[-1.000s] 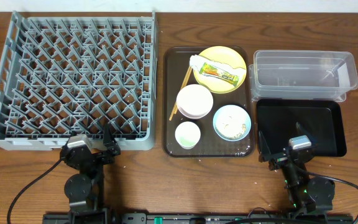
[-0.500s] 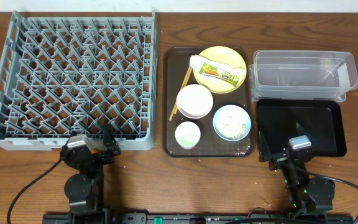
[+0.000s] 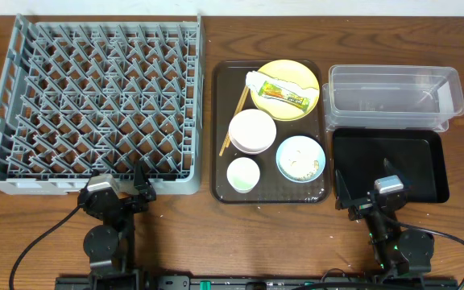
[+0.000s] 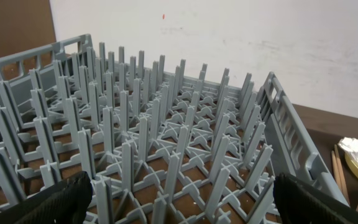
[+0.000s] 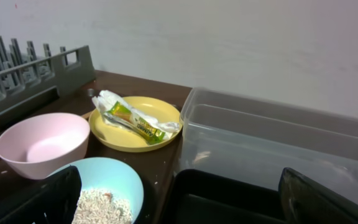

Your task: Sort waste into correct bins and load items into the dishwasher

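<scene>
**A:** Two sets of fingers. What state are they in?

**B:** Both are released. The left fingers (image 4: 55, 202) are spread wide and grasp nothing. They face the pegs of the grey dish rack (image 4: 166, 143). The right fingers (image 5: 36, 199) are spread just as wide and also grasp nothing.

**A:** Where do the arms sit?

**B:** At the near side of the tabletop (image 3: 216, 234). The left one is just beside the rack's front wall, and the right one is at the near left corner of the black tray (image 3: 409, 161).

**A:** And the dishes?

**B:** All are on the brown serving tray (image 3: 271, 193), between the rack and the bins. The yellow plate (image 3: 288, 71) is at its far end. The green-and-orange snack wrapper (image 3: 284, 94) lies across the plate, with the crumpled white wrapper (image 3: 256, 79) at the plate's left edge. The pink bowl (image 3: 252, 130) is in the middle. The chopsticks (image 3: 234, 121) lie slanted along its left side. The small cup (image 3: 243, 174) is at the near left.

**A:** The food scraps?

**B:** The rice-like scraps (image 3: 300, 159) lie inside the light-blue bowl (image 3: 281, 153), at the near right of the serving tray.

**A:** The bins?

**B:** The clear tub (image 3: 393, 70) is on the far right, and the black tray is directly in front of it. From overhead I cannot tell whether the two touch.
</scene>
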